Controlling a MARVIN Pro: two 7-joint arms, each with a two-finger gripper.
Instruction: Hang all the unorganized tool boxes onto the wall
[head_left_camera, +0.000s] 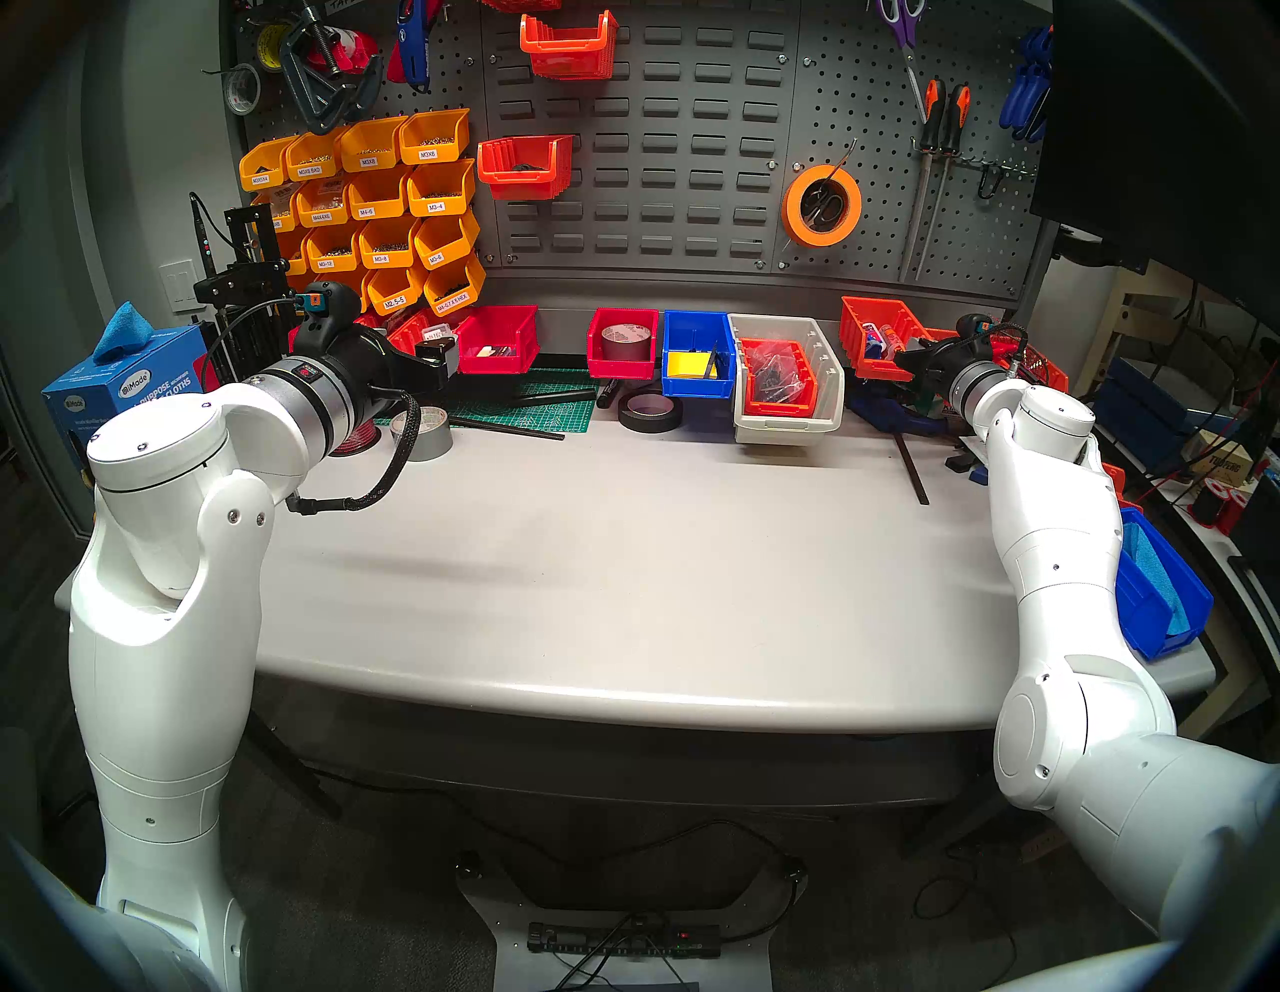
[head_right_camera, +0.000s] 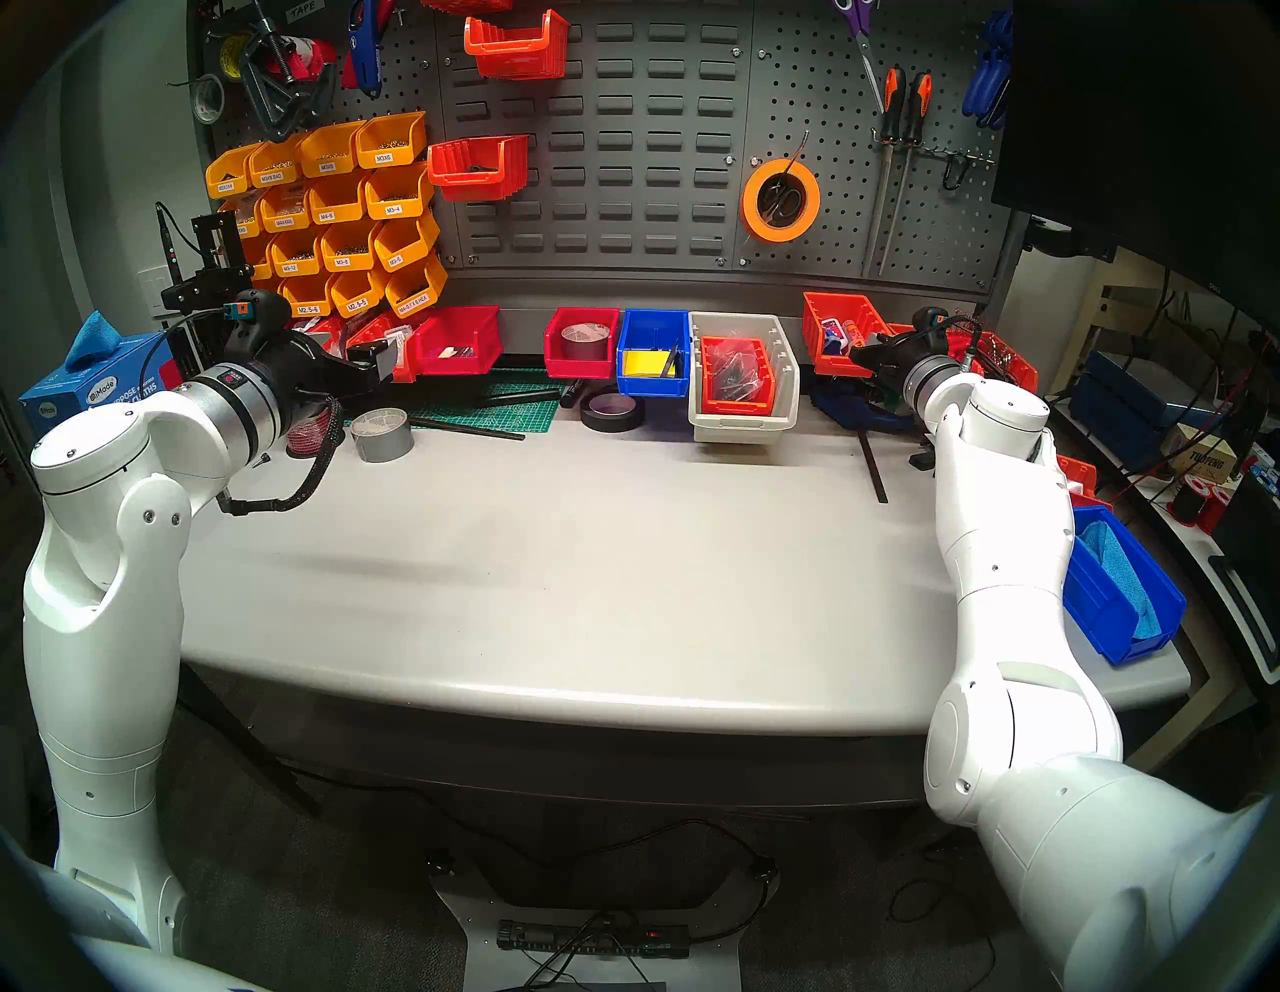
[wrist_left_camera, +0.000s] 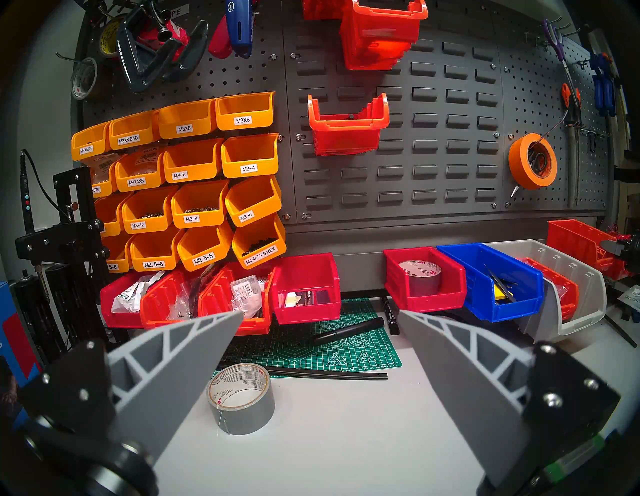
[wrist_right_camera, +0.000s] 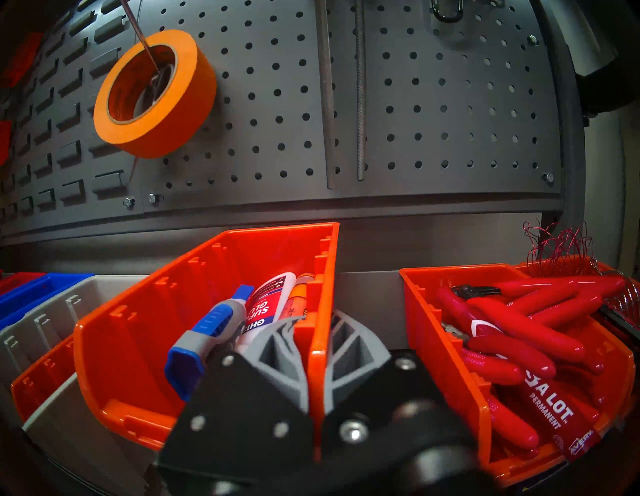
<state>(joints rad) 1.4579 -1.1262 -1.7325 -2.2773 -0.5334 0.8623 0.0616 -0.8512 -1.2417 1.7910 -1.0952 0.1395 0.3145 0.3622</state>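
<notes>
An orange-red tool box (wrist_right_camera: 207, 311) holding glue bottles sits tilted at the back right of the table (head_left_camera: 623, 554). My right gripper (wrist_right_camera: 317, 329) is shut on its right side wall, one finger inside and one outside. The same tool box (head_left_camera: 876, 332) shows in the head view beside that gripper (head_left_camera: 907, 360). My left gripper (wrist_left_camera: 320, 313) is open and empty, in front of a bright red tool box (wrist_left_camera: 306, 291) at the back left. Another red tool box (head_left_camera: 623, 343) holds a tape roll. Three orange-red boxes (head_left_camera: 568, 45) (head_left_camera: 526, 166) hang on the louvred wall (head_left_camera: 692, 138).
Along the back stand a blue bin (head_left_camera: 696, 353) and a grey bin (head_left_camera: 824, 388) with an orange one inside. A duct tape roll (head_left_camera: 422, 433), a black tape roll (head_left_camera: 651, 412) and a green mat (head_left_camera: 554, 409) lie nearby. Another orange bin (wrist_right_camera: 450, 311) holds red pliers.
</notes>
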